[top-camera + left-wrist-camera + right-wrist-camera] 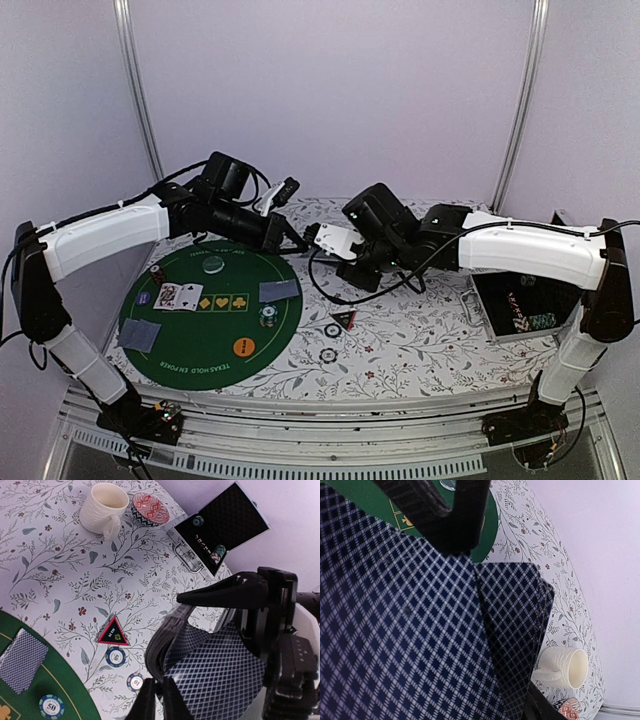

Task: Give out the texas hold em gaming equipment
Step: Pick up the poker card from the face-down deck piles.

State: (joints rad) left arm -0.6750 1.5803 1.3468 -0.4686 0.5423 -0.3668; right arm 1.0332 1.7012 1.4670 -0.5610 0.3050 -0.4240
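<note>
I am pinching my left pincer (159, 685) tight on the near edge of the playing cards (215, 680), and my right pincer (325, 240) is clamping the same stack from the other side. The cards are showing dark blue backs with a white diamond lattice. They are hanging in the air over the flowered cloth (60, 570), just off the edge of the green mat (55, 677). Below them, a black-and-red triangle (113, 632) and two striped chips (115, 656) are lying on the cloth.

We saw the left gripper (159, 702) pinching the near edge of the top card (215, 680) — askew on the deck (187, 640) that the right gripper (167, 625) held; beside it lay the triangular marker (114, 631) and two chips (116, 656).
</note>
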